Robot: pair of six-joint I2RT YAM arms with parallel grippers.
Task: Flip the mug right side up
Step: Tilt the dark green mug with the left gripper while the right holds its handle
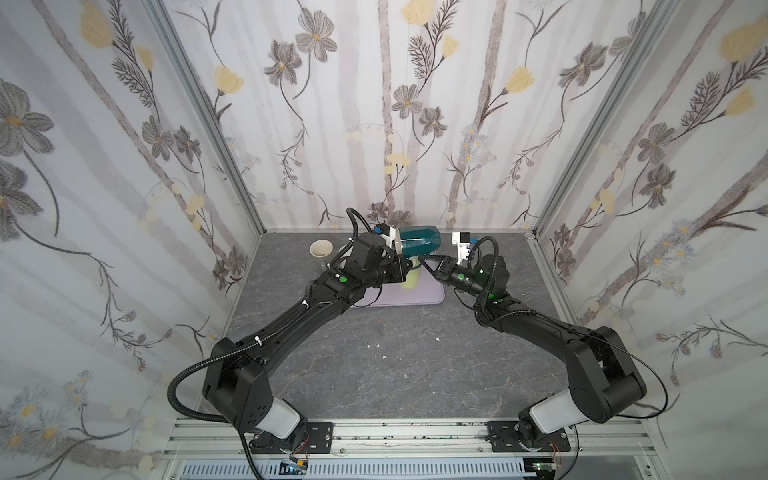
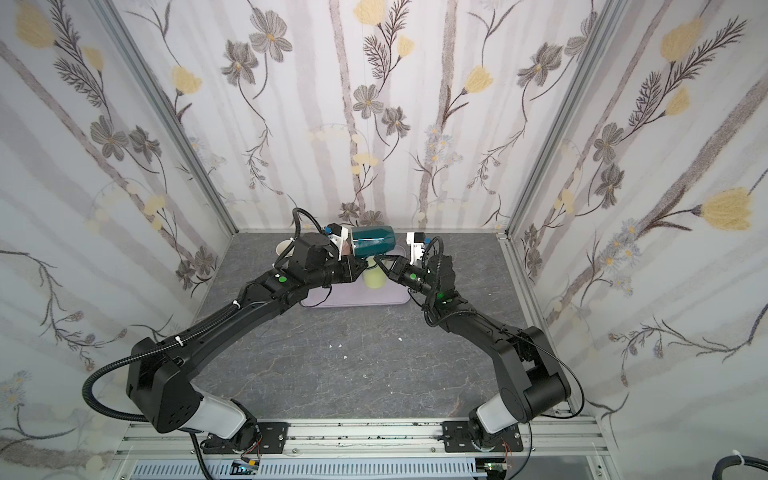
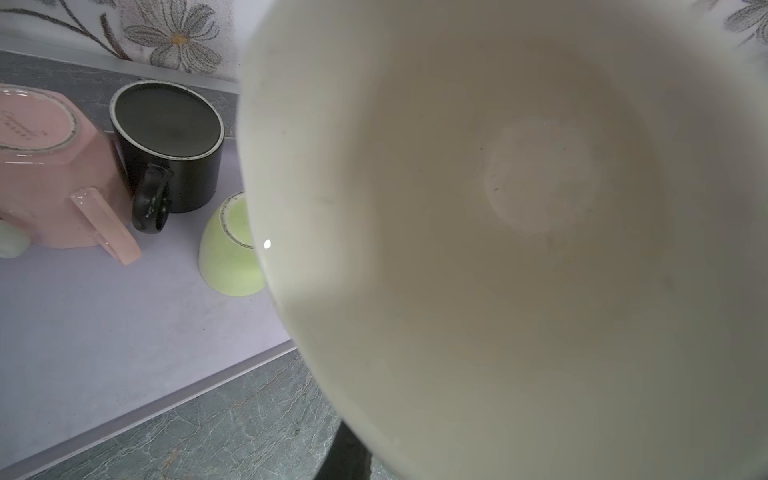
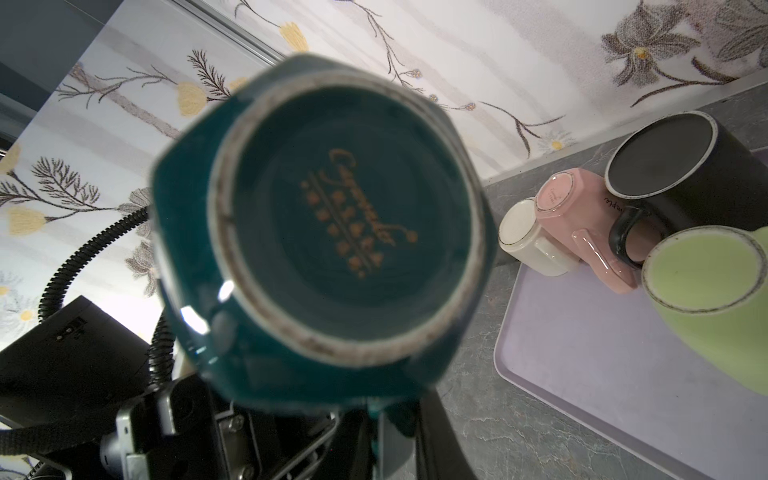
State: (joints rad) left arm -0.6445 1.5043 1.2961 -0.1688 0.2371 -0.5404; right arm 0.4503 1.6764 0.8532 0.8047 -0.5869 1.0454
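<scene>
On the grey table, above the far edge of the lilac tray, a teal mug hangs on its side in the air, mouth toward the left arm. The left claw is at the mug's handle. The right claw has its fingers either side of the handle; whether they pinch it cannot be told.

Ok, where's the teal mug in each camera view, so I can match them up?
In a top view: teal mug, on its side, back centre.
In a top view: same place.
Left wrist: its cream inside fills most of the picture.
Right wrist: its base with gold lettering, close up.
Shared landmark: green mug.
</scene>
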